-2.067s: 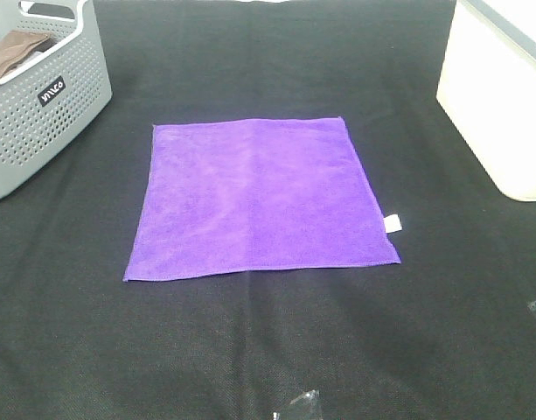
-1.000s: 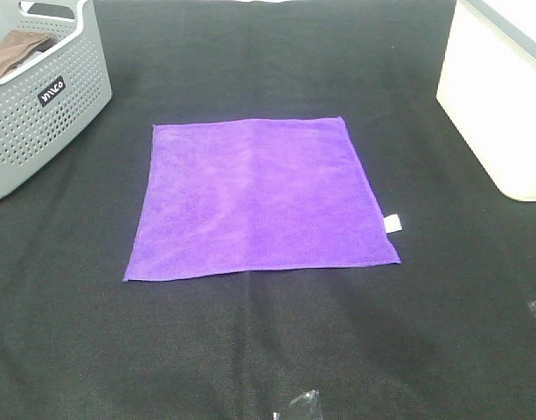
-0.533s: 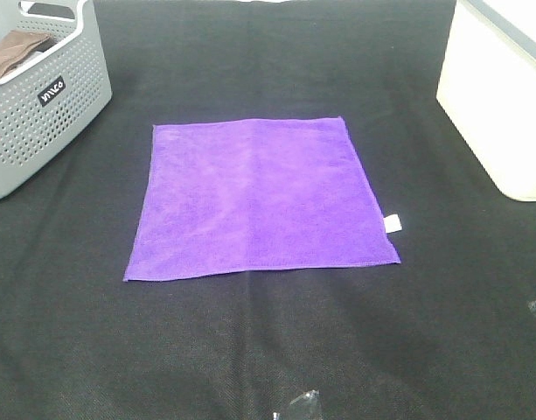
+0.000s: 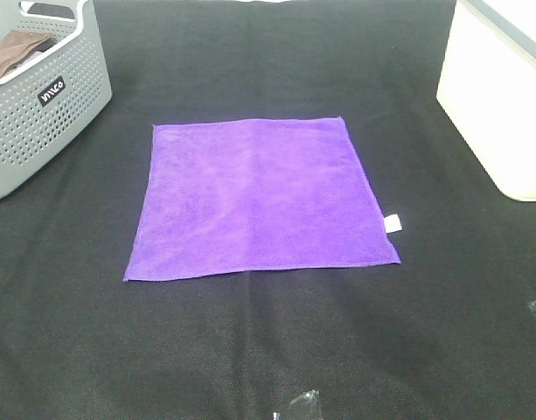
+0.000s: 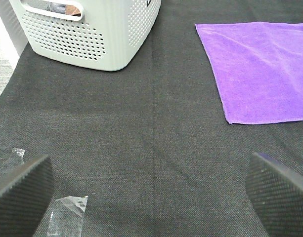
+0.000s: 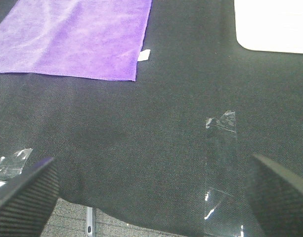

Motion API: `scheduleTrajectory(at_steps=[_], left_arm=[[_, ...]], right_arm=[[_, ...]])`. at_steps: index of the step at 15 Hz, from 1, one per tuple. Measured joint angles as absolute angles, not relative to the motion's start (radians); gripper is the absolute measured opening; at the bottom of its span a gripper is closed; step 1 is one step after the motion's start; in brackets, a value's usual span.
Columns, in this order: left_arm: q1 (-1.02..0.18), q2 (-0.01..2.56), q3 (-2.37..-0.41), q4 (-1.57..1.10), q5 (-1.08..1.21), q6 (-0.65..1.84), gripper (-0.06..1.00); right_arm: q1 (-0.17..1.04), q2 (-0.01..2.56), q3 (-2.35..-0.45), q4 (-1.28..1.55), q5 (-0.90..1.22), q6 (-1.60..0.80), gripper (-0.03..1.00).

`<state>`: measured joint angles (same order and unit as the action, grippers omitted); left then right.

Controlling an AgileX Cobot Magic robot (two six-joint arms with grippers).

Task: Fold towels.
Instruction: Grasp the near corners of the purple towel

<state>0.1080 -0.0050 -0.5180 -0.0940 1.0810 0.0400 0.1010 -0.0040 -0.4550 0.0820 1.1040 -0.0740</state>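
The purple towel point(image 4: 254, 197) lies spread flat and unfolded on the black table point(image 4: 250, 350), about at its middle and clear of every edge. Its small white tag point(image 4: 392, 223) sticks out from the side facing the table's right edge, close to the towel's near corner.

A grey perforated basket point(image 4: 49, 105) stands at the far left corner of the table with a brown cloth point(image 4: 14, 51) inside. A cream bin point(image 4: 504, 105) stands at the far right corner.

The left fingers point(image 5: 22, 190) are spread wide and hold nothing, over bare table toward the near left corner, well apart from the towel. The right fingers point(image 6: 277, 192) are likewise spread wide and empty, over the near edge on the right side. A strip of what seems to be clear tape point(image 6: 220, 148) lies on the table there.
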Motion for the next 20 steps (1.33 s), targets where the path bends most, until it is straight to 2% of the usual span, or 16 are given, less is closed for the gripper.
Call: scheduleTrajectory(at_steps=[14, 16, 18, 20], left_arm=[[0.108, 0.043, -0.55, -0.107, 1.118, 0.04, 0.99], [0.108, 0.28, -0.686, -0.123, 1.21, 0.04, 0.99], [0.108, 0.603, -0.834, -0.123, 1.216, 0.053, 0.99], [0.108, 0.881, -0.947, -0.176, 1.207, 0.117, 0.99]], right_arm=[[0.101, 0.039, -0.485, 0.143, 1.145, -0.068, 0.96], [0.101, 0.272, -0.588, 0.145, 1.218, -0.037, 0.96], [0.101, 0.628, -0.739, 0.15, 1.225, -0.044, 0.96], [0.101, 0.935, -0.86, 0.198, 1.198, -0.147, 0.96]])
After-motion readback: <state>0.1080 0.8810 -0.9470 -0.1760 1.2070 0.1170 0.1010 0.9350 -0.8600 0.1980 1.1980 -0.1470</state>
